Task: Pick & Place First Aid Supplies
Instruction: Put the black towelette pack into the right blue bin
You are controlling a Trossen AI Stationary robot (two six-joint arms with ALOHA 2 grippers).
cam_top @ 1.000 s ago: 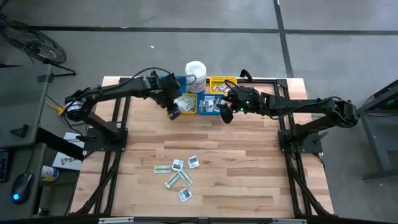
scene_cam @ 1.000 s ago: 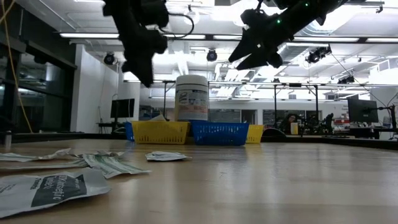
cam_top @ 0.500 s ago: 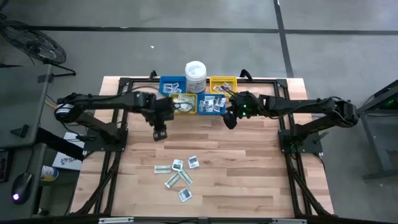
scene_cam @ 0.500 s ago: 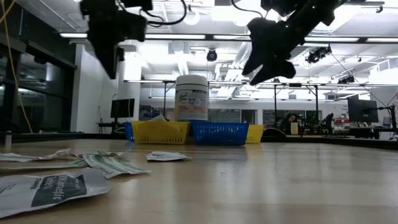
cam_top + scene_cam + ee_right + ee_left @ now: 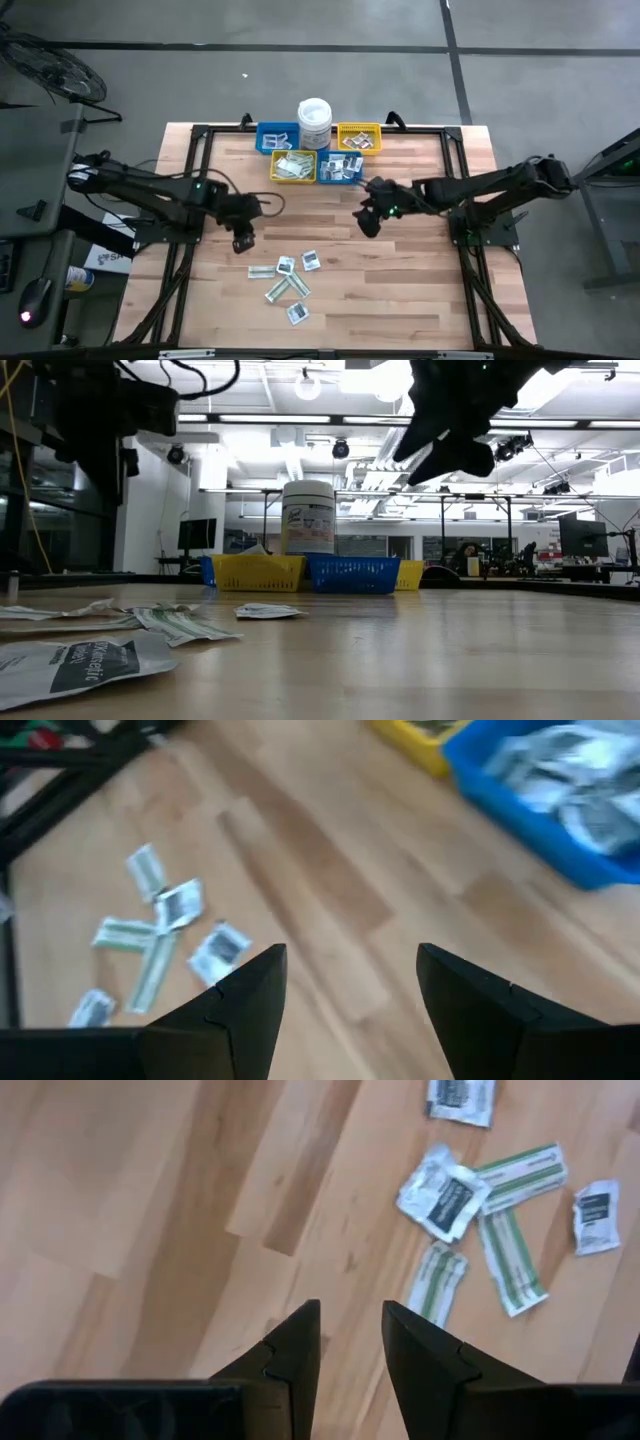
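High view, my stock-take of the desk (image 5: 400, 290).

Item: first aid packets (image 5: 288, 277), loose lot. I count a small scatter on the near middle of the desk, white squares with dark print mixed with longer green-and-white strips, some overlapping. My left wrist view shows the same lot (image 5: 480, 1190) lying flat on the wood ahead of the fingers; my right wrist view has them (image 5: 160, 935) farther off. In the low view several lie at the near left edge (image 5: 90, 650).

Item: four small bins at the far edge, in two rows. Blue bin (image 5: 262, 137) and yellow bin (image 5: 341, 129) behind; yellow bin (image 5: 275, 174) and blue bin (image 5: 323, 177) in front. All four hold packets already. The near blue bin (image 5: 480, 780) shows in my right wrist view with white packets inside.

Item: white tub (image 5: 314, 119) with lid, upright, between the two far bins.

Item: left gripper (image 5: 241, 240), over bare wood just left of the loose packets, above them and not touching. Fingers (image 5: 295, 1355) part-spread with a narrow gap, nothing between them.

Item: right gripper (image 5: 368, 222), over bare wood between the bins and the loose lot, apart from both. Fingers (image 5: 250, 990) part-spread, empty.
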